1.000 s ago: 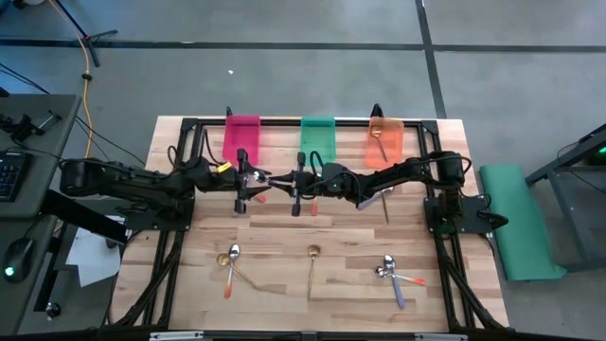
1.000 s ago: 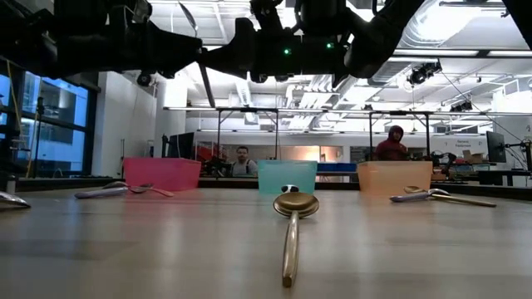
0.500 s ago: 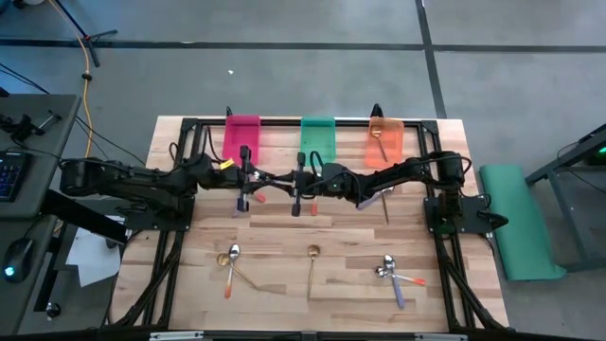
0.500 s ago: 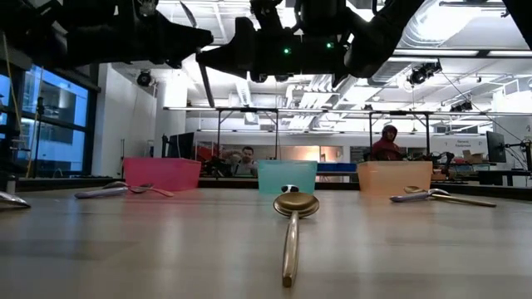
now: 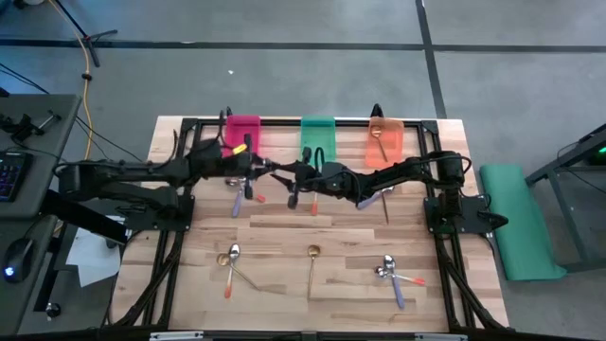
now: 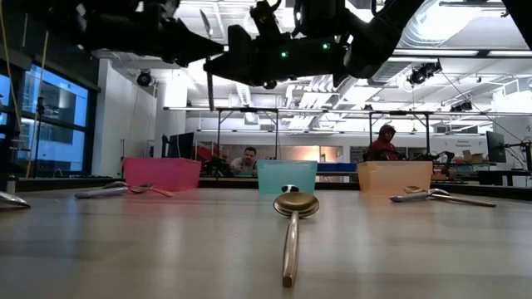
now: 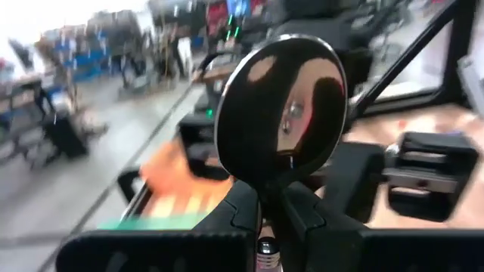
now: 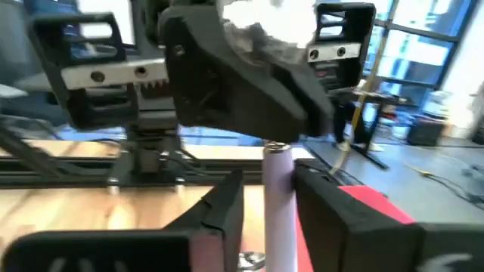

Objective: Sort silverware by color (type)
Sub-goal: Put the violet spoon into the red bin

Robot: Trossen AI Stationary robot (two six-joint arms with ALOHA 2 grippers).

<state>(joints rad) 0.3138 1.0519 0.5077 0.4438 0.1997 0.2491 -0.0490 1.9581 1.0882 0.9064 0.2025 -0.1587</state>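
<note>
- Above the table's middle, short of the red bin (image 5: 242, 133), we find the purple-handled spoon (image 7: 281, 113) carried in the air, bowl up and handle hanging down.
- The left gripper (image 7: 261, 208) is clenched on the spoon's neck just under the bowl.
- The right gripper (image 8: 268, 204) sits just beside it. Its fingers (image 8: 227, 208) stand spread on either side of the purple handle, with table showing between, so we judge it released.
- Other spoons lie along the near edge, in three places: an orange-handled one (image 5: 230, 258) crossed with a gold one, a single gold one (image 5: 312, 256) and a pair (image 5: 390, 272).
- Risk: the hold is narrow and on smooth metal, so a quick swing could pivot or drop the spoon.
- Risk: the handle hangs between the right fingers and could snag if either arm moves sideways.
</note>
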